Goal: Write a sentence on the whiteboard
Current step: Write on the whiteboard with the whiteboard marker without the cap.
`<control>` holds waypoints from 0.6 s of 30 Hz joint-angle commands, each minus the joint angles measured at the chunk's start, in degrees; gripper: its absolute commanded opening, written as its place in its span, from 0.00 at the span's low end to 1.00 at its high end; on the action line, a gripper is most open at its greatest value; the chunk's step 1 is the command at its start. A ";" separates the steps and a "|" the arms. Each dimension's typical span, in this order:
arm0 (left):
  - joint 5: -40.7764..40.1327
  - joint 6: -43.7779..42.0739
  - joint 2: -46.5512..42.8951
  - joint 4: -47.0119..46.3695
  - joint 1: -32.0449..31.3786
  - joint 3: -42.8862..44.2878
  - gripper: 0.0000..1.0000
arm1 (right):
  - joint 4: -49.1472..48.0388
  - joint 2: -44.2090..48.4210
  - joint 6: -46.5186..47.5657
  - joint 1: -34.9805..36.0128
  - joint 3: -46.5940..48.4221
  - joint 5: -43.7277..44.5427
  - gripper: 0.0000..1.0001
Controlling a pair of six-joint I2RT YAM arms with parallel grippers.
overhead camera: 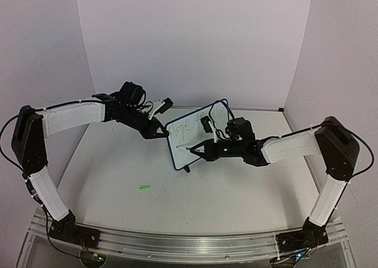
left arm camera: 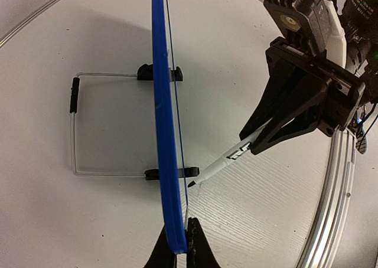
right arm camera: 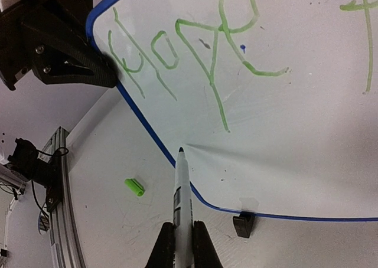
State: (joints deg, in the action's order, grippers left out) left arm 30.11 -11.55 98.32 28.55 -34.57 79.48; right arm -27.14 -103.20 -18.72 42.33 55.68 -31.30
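One whiteboard (overhead camera: 184,139) stood mid-table (overhead camera: 236,200) on its wire stand (left arm camera: 88,172), near upright. In the top view, its long axis ran from near-left to far-right. The written face pointed toward the right arm and the back toward the left arm. From the left wrist it showed edge-on, as a thin blue rim running up the frame.

Green handwriting (right arm camera: 212,73) ran along the long axis. The first word looked like "Hope"; the rest was too small to read.

Left gripper (left arm camera: 179,247): jaws nearly closed, pinching the board's blue rim at its left end, one finger on each face.

Right gripper (right arm camera: 181,237): jaws closed tight on one white marker (right arm camera: 181,188). The marker pointed straight out from the fingers at the board face, with its dark tip at the lower-left part, just inside the rim. Could not tell if the tip touched.

Counts:
- One board.
- One marker.
- One green cap (right arm camera: 134,186), lying loose on the table near the board's lower-left corner, apart from it.
- Two black feet (left arm camera: 171,173) at the board's bottom edge.
- One black sleeve (left arm camera: 74,95) on the rear wire.
- Two arms, both at the board.
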 commanded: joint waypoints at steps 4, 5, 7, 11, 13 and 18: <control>-0.20 -0.75 -0.12 4.06 -0.26 -0.03 0.00 | -5.07 -2.48 -1.22 0.04 2.11 2.47 0.00; -0.22 -0.77 -0.15 4.06 -0.24 -0.03 0.00 | -5.07 -2.52 -1.15 0.04 1.85 2.77 0.00; -0.21 -0.75 -0.23 4.06 -0.24 -0.02 0.00 | -5.04 -2.61 -1.13 -0.08 1.11 3.16 0.00; -0.17 -0.75 -0.32 4.07 -0.24 -0.03 0.00 | -5.04 -2.80 -1.23 -0.31 -0.69 3.56 0.00; -0.18 -0.81 -0.38 4.06 -0.24 -0.03 0.00 | -5.09 -3.00 -1.38 -0.31 -1.49 3.70 0.00; -0.19 -0.82 -0.41 4.06 -0.24 -0.03 0.00 | -5.09 -3.62 -1.49 -0.31 -3.61 4.37 0.00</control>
State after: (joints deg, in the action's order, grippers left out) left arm 30.07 -11.50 98.32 28.69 -34.39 79.48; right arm -30.65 -105.40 -19.78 42.37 53.69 -29.79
